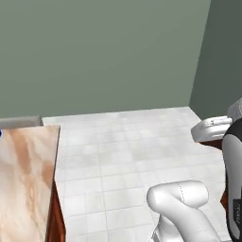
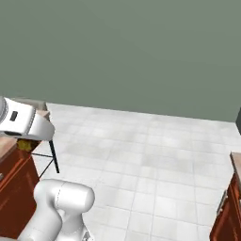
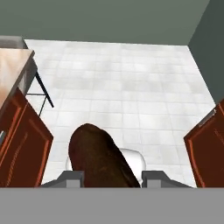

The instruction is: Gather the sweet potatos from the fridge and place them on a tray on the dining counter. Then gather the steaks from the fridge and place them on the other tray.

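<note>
My fingers (image 3: pixel 112 177) pinch a dark reddish-brown oblong sweet potato (image 3: pixel 99 157), which sticks out between the two tips, held in the air above the pale tiled floor (image 3: pixel 127 87). The dining table (image 1: pixel 21 175), with its tan-pink marbled top, lies to my left, a grey stool (image 3: pixel 26 74) at its end. A red-brown cabinet (image 3: pixel 208 151) stands to the right.

The tabletop (image 1: pixel 23 179) stands left of the open floor (image 1: pixel 132 156), a wall (image 1: pixel 104 52) behind. A sweet potato (image 3: pixel 98 157) sits between the pincer's (image 3: pixel 113 177) tips.
</note>
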Tool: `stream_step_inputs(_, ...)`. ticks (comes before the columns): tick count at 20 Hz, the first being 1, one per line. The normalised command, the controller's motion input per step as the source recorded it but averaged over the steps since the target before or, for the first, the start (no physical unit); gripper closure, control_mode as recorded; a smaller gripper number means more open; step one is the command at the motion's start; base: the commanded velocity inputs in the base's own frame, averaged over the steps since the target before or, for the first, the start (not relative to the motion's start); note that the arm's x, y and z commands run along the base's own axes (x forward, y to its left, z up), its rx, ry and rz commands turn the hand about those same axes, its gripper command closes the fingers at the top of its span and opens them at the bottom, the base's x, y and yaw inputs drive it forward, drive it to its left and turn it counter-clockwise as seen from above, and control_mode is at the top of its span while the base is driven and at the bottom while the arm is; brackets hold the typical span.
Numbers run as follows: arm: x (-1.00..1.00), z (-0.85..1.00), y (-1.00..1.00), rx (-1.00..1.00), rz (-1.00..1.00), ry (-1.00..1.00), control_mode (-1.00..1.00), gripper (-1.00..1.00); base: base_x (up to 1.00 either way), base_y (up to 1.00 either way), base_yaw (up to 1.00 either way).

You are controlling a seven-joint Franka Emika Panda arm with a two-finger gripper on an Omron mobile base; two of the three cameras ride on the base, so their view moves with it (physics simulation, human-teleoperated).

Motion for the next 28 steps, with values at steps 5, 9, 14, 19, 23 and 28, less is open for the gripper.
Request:
stream_step_inputs(5,0.00,0.00,0.00,0.00,0.00,0.00,1.00,1.00,1.00,-0.64,0.18)
stream_step_inputs(9,0.00,0.00,0.00,0.00,0.00,0.00,1.00,1.00,1.00,-0.55,0.21)
stream_step_inputs(14,0.00,0.00,0.00,0.00,0.00,0.00,1.00,1.00,1.00,-0.32,0.26)
stream_step_inputs(19,0.00,0.00,0.00,0.00,0.00,0.00,1.00,1.00,1.00,-0.18,0.31)
stream_step_inputs(23,0.00,0.00,0.00,0.00,0.00,0.00,1.00,1.00,1.00,-0.22,0.33)
stream_step_inputs(28,0.00,0.00,0.00,0.00,0.00,0.00,1.00,1.00,1.00,-0.18,0.42)
